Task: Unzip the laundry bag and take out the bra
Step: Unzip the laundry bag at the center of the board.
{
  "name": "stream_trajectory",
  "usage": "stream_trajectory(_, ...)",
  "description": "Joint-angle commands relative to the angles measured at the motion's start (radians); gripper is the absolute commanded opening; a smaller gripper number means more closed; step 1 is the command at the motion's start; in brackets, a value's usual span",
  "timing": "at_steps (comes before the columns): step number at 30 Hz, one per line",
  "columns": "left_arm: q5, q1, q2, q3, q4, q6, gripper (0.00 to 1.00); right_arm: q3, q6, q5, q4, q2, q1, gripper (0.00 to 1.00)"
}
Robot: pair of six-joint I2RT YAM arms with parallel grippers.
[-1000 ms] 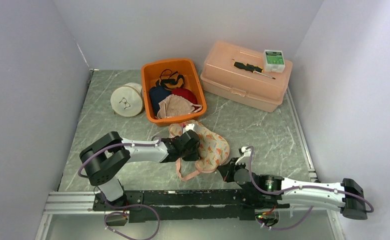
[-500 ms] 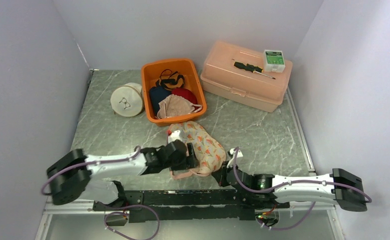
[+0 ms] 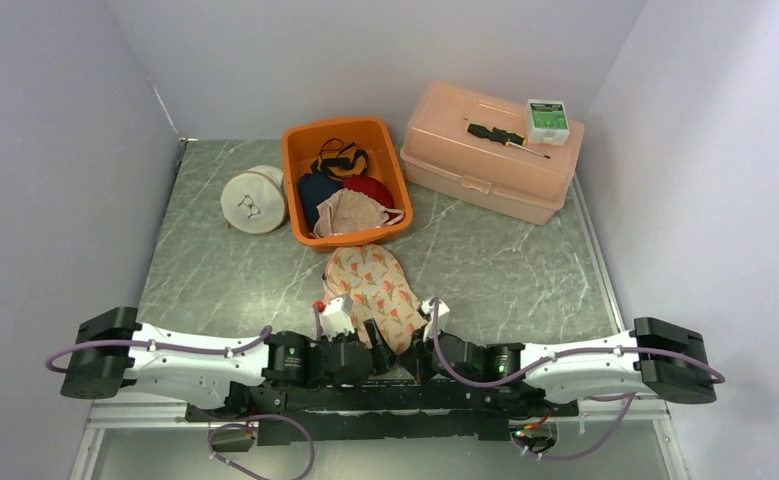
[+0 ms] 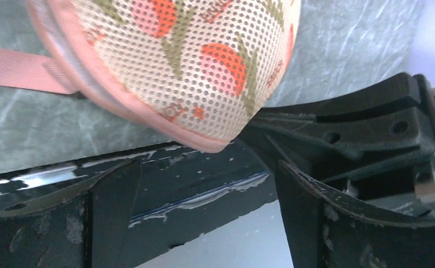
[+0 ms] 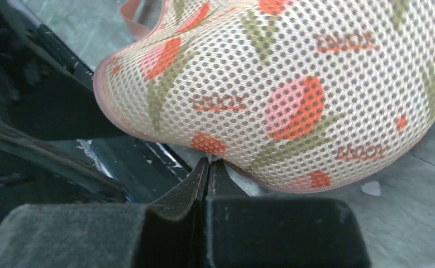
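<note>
The laundry bag [image 3: 370,285], a mesh pouch with an orange tulip print and pink trim, lies near the table's front edge. In the right wrist view the laundry bag [image 5: 293,95] fills the top, and my right gripper [image 5: 208,164] is shut on a small white zipper pull at its pink rim. In the top view the right gripper [image 3: 417,345] sits at the bag's near right corner. My left gripper [image 4: 204,190] stands wide open just below the laundry bag [image 4: 204,67], with nothing between its fingers. A pink strap [image 4: 14,67] trails to the left. The bra is hidden.
An orange bin [image 3: 295,150] of clothes stands behind the bag. A round white mesh pouch [image 3: 253,200] lies to its left. At the back right is a peach plastic case [image 3: 485,175] carrying a screwdriver [image 3: 505,137] and a small green box [image 3: 547,120]. The black base rail [image 3: 365,395] runs under both grippers.
Both arms drew back toward the near edge, dragging the bag's near end with them. The left gripper opened and let go of the bag. The right gripper stayed shut.
</note>
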Motion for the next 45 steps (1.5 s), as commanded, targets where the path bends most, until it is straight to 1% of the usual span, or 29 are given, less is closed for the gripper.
stream_trajectory(1,-0.103,-0.034,0.028,-0.043,0.102,-0.174,0.94,0.064,-0.068,-0.028,0.088,0.03,0.02,0.0)
stream_trajectory(4,-0.154,-0.042,0.003,-0.122,0.242,-0.188,0.94,0.064,-0.077,-0.032,0.099,0.048,0.03,0.0)
stream_trajectory(5,-0.175,-0.042,-0.004,-0.135,0.259,-0.196,0.94,0.06,-0.078,-0.032,0.107,0.051,0.033,0.0)
stream_trajectory(10,-0.232,-0.041,0.001,-0.145,0.242,-0.253,0.94,0.042,-0.077,-0.029,0.12,0.055,0.042,0.0)
stream_trajectory(13,-0.252,-0.041,0.015,-0.157,0.21,-0.325,0.94,0.033,-0.079,-0.035,0.13,0.06,0.048,0.0)
stream_trajectory(16,-0.274,-0.038,0.017,-0.187,0.22,-0.381,0.94,0.034,-0.088,-0.04,0.138,0.071,0.064,0.0)
stream_trajectory(21,-0.279,-0.025,0.035,-0.165,0.211,-0.359,0.94,0.042,-0.095,-0.02,0.129,0.083,0.09,0.0)
stream_trajectory(22,-0.275,-0.022,0.045,-0.16,0.218,-0.349,0.93,0.045,-0.097,-0.016,0.128,0.083,0.093,0.0)
stream_trajectory(25,-0.257,-0.013,0.077,-0.152,0.24,-0.327,0.83,0.051,-0.1,-0.008,0.123,0.086,0.099,0.0)
stream_trajectory(28,-0.246,-0.008,0.09,-0.166,0.281,-0.313,0.7,0.058,-0.099,-0.001,0.117,0.09,0.104,0.0)
stream_trajectory(30,-0.245,-0.006,0.089,-0.176,0.291,-0.31,0.65,0.06,-0.099,0.005,0.113,0.089,0.108,0.0)
stream_trajectory(34,-0.249,-0.006,0.078,-0.185,0.277,-0.322,0.56,0.06,-0.097,0.017,0.096,0.077,0.113,0.0)
stream_trajectory(39,-0.259,-0.006,0.034,-0.205,0.239,-0.334,0.39,0.049,-0.085,0.039,0.061,0.046,0.115,0.0)
stream_trajectory(45,-0.268,-0.006,-0.038,-0.232,0.19,-0.351,0.19,-0.001,-0.051,0.076,0.017,-0.028,0.116,0.0)
